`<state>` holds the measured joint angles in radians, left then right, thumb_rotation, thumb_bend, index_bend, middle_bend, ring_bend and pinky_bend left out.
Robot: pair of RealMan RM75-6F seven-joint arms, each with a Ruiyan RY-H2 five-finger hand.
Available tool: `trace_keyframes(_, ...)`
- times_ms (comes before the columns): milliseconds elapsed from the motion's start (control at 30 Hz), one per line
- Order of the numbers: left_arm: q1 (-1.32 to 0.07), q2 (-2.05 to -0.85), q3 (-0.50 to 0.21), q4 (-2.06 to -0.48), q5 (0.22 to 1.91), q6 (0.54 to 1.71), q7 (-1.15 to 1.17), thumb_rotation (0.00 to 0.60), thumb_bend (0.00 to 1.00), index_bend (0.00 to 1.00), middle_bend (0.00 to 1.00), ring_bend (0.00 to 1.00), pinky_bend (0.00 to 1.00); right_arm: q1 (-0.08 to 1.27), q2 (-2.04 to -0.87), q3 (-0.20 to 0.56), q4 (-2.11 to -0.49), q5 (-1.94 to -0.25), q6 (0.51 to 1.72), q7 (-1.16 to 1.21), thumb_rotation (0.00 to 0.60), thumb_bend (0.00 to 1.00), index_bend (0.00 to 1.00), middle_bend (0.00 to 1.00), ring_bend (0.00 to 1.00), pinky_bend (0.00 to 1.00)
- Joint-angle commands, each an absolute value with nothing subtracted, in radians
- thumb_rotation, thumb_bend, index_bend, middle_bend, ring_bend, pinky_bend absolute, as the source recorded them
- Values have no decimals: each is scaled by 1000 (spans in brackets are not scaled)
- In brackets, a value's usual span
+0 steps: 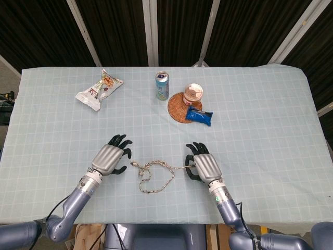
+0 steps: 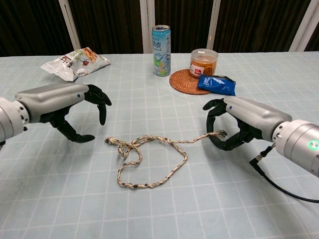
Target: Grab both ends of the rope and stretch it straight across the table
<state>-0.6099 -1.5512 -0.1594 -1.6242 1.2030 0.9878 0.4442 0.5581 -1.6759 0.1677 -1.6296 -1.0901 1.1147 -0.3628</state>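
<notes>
A beige braided rope (image 1: 154,176) (image 2: 152,150) lies in a loose loop on the pale checked tablecloth, near the front middle. Its right end runs into my right hand (image 1: 202,166) (image 2: 240,122), which pinches it between thumb and a finger at about the fingertips (image 2: 221,133). The rope's left end (image 2: 107,141) lies free on the cloth. Just left of that end and slightly above the table is my left hand (image 1: 110,158) (image 2: 59,105), with fingers curved and apart and nothing in them.
At the back stand a snack bag (image 1: 99,88) (image 2: 76,61), a blue can (image 1: 162,85) (image 2: 161,44), a jar (image 1: 192,94) (image 2: 203,62) on a woven coaster (image 1: 178,110), and a blue packet (image 1: 200,116) (image 2: 217,85). A black cable (image 2: 279,185) trails from the right wrist.
</notes>
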Motion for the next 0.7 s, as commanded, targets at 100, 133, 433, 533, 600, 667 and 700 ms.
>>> trace_keyframes(100, -649, -1615, -161, -1573, 1188, 971, 461, 600, 388, 469, 158, 3, 0, 552, -1658, 170, -1629, -1084, 1114, -352, 600, 495, 586, 158, 0, 0)
trace_keyframes(133, -653, -1623, -161, -1567, 1186, 972, 461, 600, 389, 469, 157, 3, 0, 551, -1656, 171, -1629, -1084, 1113, -349, 600, 495, 586, 158, 0, 0)
trace_keyframes(433, -681, -1676, -163, -1526, 1164, 982, 482, 600, 424, 467, 132, 0, 0, 547, -1639, 170, -1629, -1085, 1111, -334, 600, 496, 587, 158, 0, 0)
trace_keyframes(533, -689, -1688, -165, -1515, 1161, 988, 488, 600, 425, 462, 126, 0, 0, 547, -1636, 171, -1630, -1085, 1110, -332, 600, 498, 586, 158, 0, 0)
trace_keyframes(600, -693, -1696, -166, -1507, 1157, 990, 489, 600, 425, 460, 124, 0, 0, 547, -1634, 171, -1632, -1084, 1110, -332, 600, 500, 586, 158, 0, 0)
trace_keyframes(667, -697, -1703, -167, -1500, 1155, 992, 488, 600, 425, 459, 122, 0, 0, 548, -1632, 171, -1634, -1083, 1108, -332, 600, 503, 587, 158, 0, 0)
trace_keyframes(700, -699, -1707, -167, -1496, 1155, 992, 487, 600, 425, 458, 121, 0, 0, 548, -1631, 171, -1635, -1082, 1107, -331, 600, 503, 587, 157, 0, 0)
